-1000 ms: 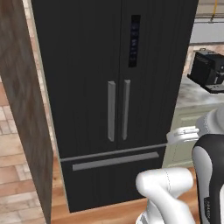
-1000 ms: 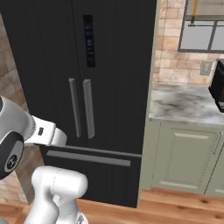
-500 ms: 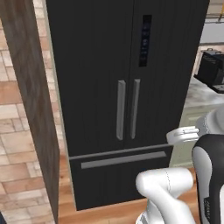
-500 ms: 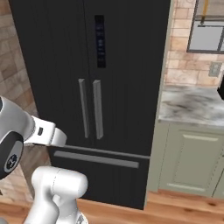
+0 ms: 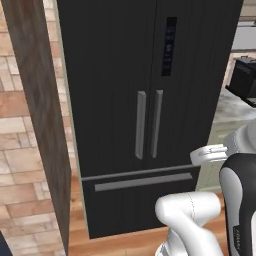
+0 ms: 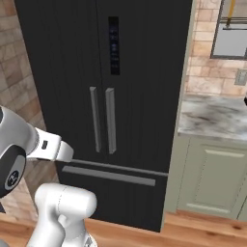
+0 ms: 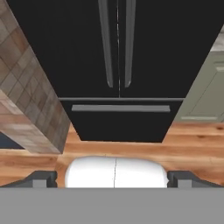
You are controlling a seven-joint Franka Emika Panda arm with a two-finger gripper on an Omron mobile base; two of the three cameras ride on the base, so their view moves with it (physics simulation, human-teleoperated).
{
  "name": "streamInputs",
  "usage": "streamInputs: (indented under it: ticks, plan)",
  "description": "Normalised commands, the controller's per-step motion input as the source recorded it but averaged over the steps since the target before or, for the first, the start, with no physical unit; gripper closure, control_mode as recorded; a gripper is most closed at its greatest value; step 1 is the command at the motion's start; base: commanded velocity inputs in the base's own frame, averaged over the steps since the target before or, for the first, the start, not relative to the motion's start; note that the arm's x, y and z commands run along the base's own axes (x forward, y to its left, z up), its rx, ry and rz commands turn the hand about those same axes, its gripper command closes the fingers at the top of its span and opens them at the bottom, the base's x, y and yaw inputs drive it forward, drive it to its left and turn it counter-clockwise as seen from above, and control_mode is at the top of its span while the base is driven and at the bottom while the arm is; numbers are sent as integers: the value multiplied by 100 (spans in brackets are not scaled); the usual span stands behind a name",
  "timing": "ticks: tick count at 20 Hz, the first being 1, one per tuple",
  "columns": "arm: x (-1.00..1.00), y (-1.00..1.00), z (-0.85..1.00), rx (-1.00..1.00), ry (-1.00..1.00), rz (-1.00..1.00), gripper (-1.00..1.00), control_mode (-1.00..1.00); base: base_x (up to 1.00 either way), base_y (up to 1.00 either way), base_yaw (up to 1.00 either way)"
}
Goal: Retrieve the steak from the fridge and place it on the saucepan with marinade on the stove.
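The tall black fridge [image 5: 110, 75] stands straight ahead with both upper doors and the bottom drawer shut. Its two grey bar handles [image 5: 149, 124] meet at the middle seam, also seen in the right base view [image 6: 102, 119] and the hand view [image 7: 117, 43]. A grey drawer handle [image 7: 120, 108] runs below them. My gripper [image 7: 113, 179] is open, its dark fingertips [image 7: 41, 178] wide apart, well back from the fridge [image 7: 65, 52] and aimed at its lower half. The steak, the saucepan with marinade and the stove are out of view.
A brick wall [image 5: 17, 165] flanks the fridge on the left. To its right are a grey-green cabinet [image 6: 212, 173] under a marble counter [image 6: 217, 116] and a black appliance [image 5: 245, 80]. A wood floor [image 7: 192, 144] lies ahead.
The whole picture has shifted: the base has driven, and the fridge now sits further right in both base views. The gripper has stayed open.
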Motion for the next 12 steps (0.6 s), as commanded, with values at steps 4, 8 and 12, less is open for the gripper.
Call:
streamInputs:
  ticks: [4,8,12]
  plan:
    - [0,0,0,0,0,0,-100,100,-31,-1,0]
    - [0,0,0,0,0,0,-100,100,-32,0,0]
    - [0,0,0,0,0,0,-100,100,-28,0,0]
